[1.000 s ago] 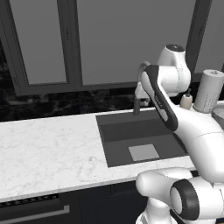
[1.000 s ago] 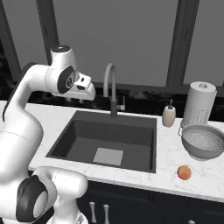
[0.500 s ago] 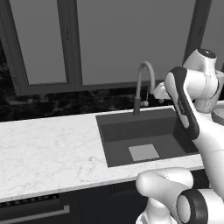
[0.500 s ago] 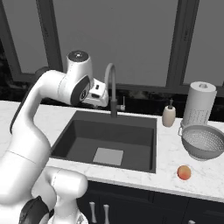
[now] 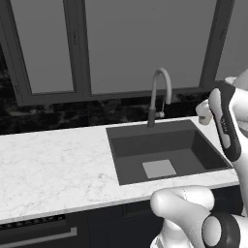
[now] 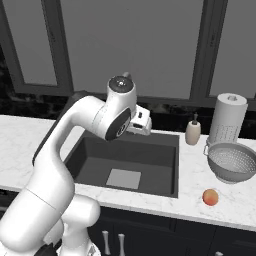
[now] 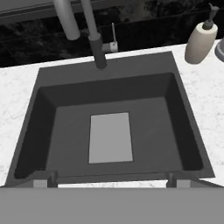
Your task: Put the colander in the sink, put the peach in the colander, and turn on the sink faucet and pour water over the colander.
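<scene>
The colander (image 6: 232,160), a silver perforated bowl, stands on the counter right of the sink (image 6: 165,150). The orange-red peach (image 6: 210,197) lies on the marble in front of it, near the counter's front edge. My gripper (image 7: 110,179) hangs above the sink (image 7: 48,131), looking down into it, open with nothing between its fingertips (image 7: 43,178). The pale drain plate (image 7: 110,137) sits right below. The sink faucet (image 7: 94,43) rises behind the basin with its small lever (image 7: 113,43) beside it, and its arched spout (image 5: 161,87) is seen in the left base view. In the right base view my arm covers the faucet.
A beige soap dispenser (image 6: 193,131) and a paper towel roll (image 6: 228,119) stand at the back right of the sink, behind the colander. White marble counter (image 5: 53,164) stretches to the left. Dark windows (image 5: 131,43) rise behind the counter.
My arm has swung to the right, from the sink's left side to over the basin. The jaws have opened wide. The colander and the peach have not moved.
</scene>
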Motion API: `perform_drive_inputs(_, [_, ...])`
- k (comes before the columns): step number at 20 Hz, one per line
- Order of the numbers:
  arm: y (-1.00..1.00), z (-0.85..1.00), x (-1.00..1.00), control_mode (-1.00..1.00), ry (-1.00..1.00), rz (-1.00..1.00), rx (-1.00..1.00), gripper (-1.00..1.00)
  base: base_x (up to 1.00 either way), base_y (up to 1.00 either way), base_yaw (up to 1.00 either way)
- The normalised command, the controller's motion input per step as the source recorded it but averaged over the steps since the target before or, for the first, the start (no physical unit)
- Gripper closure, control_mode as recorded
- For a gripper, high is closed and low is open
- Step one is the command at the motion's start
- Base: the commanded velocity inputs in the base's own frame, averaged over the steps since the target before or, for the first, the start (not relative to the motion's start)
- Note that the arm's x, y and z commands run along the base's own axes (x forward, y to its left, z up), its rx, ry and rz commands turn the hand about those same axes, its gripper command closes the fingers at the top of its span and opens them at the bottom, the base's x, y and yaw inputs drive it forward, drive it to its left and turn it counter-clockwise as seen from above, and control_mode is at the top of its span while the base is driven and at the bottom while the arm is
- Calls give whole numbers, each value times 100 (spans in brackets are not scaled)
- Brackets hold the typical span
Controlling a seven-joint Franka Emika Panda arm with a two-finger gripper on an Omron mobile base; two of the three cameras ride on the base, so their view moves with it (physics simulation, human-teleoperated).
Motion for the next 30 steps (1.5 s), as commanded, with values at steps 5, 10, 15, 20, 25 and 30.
perform_drive_inputs(5, [-77, -18, 0, -100, 0, 0, -10, -100, 0, 0, 0])
perform_drive_inputs(10, [-68, -16, 0, -100, 0, 0, -17, -100, 0, 0, 0])
perform_drive_inputs(15, [-74, -26, -10, -100, 0, 0, -6, -100, 0, 0, 0])
perform_drive_inputs(20, [-74, -33, -6, -100, 4, 2, 0, -100, 0, 0, 0])
perform_drive_inputs(25, [-59, -16, 0, -100, 5, 5, 0, -100, 0, 0, 0])
perform_drive_inputs(30, [-45, -10, 0, -100, 9, 10, -1, -100, 0, 0, 0])
